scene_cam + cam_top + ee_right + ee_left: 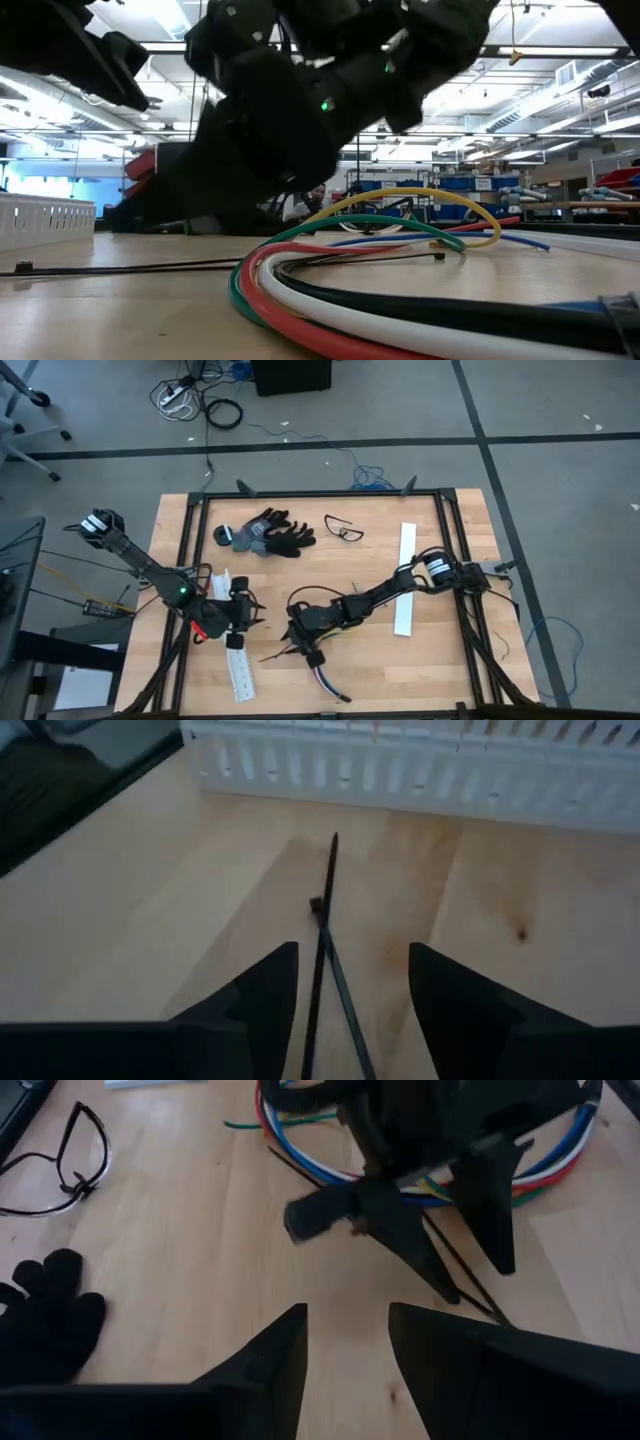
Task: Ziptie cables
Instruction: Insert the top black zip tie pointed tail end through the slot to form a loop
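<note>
Cables (330, 270) are lying closest to the low camera, a looped bundle of white, red, green, black, blue and yellow wires curving across the wooden table (420, 660), yellow arching highest. Right gripper (345, 990) is hovering low over the table near its front middle, fingers (262, 995) standing apart and gripping nothing; a thin black zip tie (330, 920) is lying on the wood between them, its small head just ahead of the fingertips, a second thin black strand crossing it. Beyond the tie, a white slotted strip (420, 765) is lying across the table. From above, the right gripper (300, 632) is sitting just above the cables (325, 682), which are trailing toward the table's front edge. Left gripper (345, 1355) is waiting just to the left, fingers parted and holding nothing, pointing toward the right gripper and the bundle (300, 1150) beyond it; seen from above, the left gripper (248, 615) is hanging over the white slotted strip (238, 660). Farther out, black gloves (265, 535) and safety glasses (343, 528) are lying near the back edge, another white strip (404, 578) is lying at the right under the right arm
</note>
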